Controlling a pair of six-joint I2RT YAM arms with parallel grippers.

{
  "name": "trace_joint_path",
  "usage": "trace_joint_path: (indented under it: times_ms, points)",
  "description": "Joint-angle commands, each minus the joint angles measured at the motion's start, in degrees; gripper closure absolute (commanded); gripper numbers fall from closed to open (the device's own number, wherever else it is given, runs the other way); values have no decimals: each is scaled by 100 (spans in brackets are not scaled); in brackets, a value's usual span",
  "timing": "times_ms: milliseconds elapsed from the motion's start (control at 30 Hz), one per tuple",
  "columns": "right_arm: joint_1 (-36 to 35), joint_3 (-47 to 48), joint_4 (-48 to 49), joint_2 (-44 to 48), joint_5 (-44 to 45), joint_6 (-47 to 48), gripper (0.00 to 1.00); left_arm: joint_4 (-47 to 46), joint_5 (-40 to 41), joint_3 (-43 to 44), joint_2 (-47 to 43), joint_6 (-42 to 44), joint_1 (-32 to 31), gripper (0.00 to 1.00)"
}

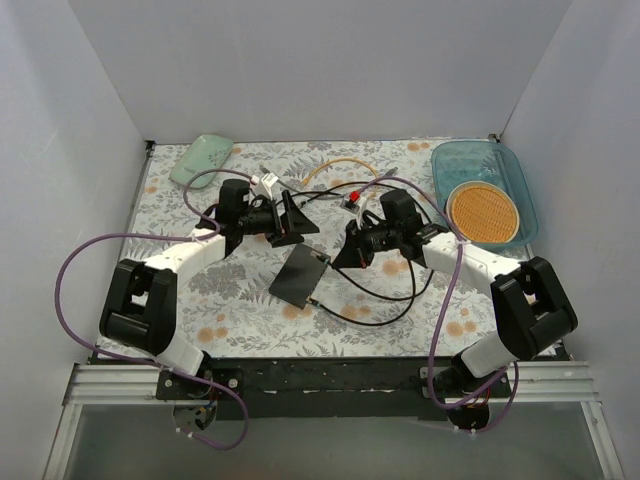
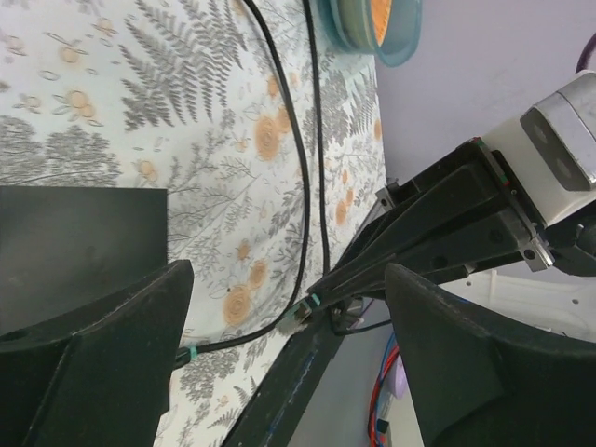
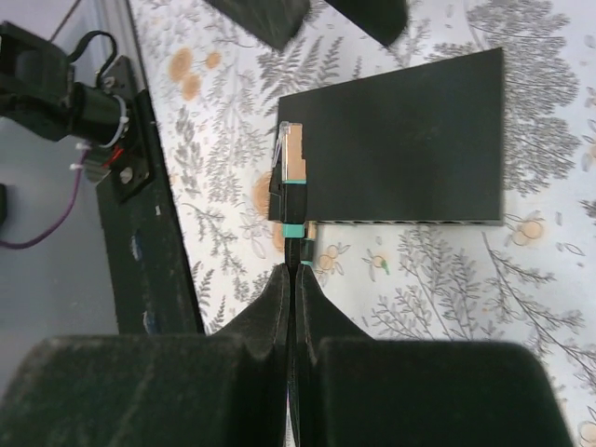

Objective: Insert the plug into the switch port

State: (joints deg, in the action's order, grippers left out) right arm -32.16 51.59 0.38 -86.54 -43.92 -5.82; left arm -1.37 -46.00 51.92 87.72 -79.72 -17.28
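The switch (image 1: pixel 299 275) is a flat dark box lying on the fern-print cloth between the two arms. In the right wrist view the switch (image 3: pixel 400 140) shows its row of sockets along the near edge. My right gripper (image 3: pixel 293 272) is shut on the black cable just behind the plug (image 3: pixel 291 172), which has teal bands and sticks out past the fingertips, above the switch's left end. A second teal-banded cable end (image 3: pixel 307 250) sits at the socket edge near the corner. My left gripper (image 2: pixel 289 279) is open and empty, beside the switch (image 2: pixel 74 242); it sees the held plug (image 2: pixel 300 314) too.
The black cable (image 1: pixel 385 300) loops over the cloth to the right of the switch. A teal tray (image 1: pixel 510 165) with an orange disc (image 1: pixel 483 211) stands at the back right. A pale green object (image 1: pixel 201 158) lies at the back left. White walls close in three sides.
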Motion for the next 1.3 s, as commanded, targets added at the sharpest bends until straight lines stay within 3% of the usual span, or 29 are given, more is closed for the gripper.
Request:
trace_joint_path:
  times_ms: [0,167,600,767,933,1100,1167,1267]
  points:
    - [96,-132,339,102,-697,-173,99,-549,-138,178,43,-254,-345,18]
    - [201,-272,585,182,-635,-428,99,-558,-76,196,52,-263,-505,29]
    - [325,-545,1411,322,-767,-1061,99,101,65,222,78,273,-865,33]
    - [342,-641,1552,278,-671,-1201,99,101,47,178,8,282,-979,41]
    - [342,-747,1755,322,-521,-1316,99,101,39,134,-45,229,-979,72]
    - [351,-800,2009,313,-477,-1544,99,101,-58,143,-62,220,-988,78]
    - [351,-826,2088,331,-354,-1615,99,101,-67,152,-71,220,-997,94]
    - [351,-809,2045,418,-91,-1597,96,284,90,160,-124,159,-997,100]
